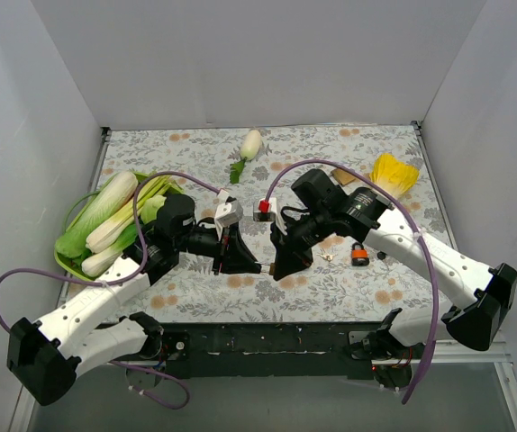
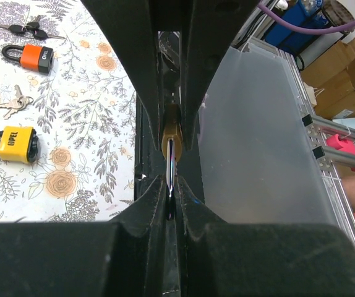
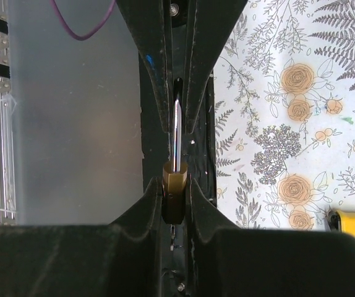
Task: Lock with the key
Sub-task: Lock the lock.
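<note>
The two arms are meeting nose to nose above the near middle of the tabletop (image 1: 200,304). The left claw (image 2: 170,185) is pinching the brass padlock's silver shackle (image 2: 170,162) edge-on, its fingers closed tight against it. The right claw (image 3: 174,189) is clamping the brass padlock (image 3: 174,199) between fingers that are shut down to the width of its body. The key's tip is meeting the padlock's end and seems to be sitting in the keyway, though how deep cannot be told. To the right an orange padlock (image 1: 359,256) and loose keys (image 1: 328,257) are lying flat, with a yellow padlock (image 2: 15,143) near them. A green basket (image 1: 63,252) of leafy vegetables (image 1: 110,202) is sitting at the left edge, and a white radish (image 1: 250,144) is lying far back
</note>
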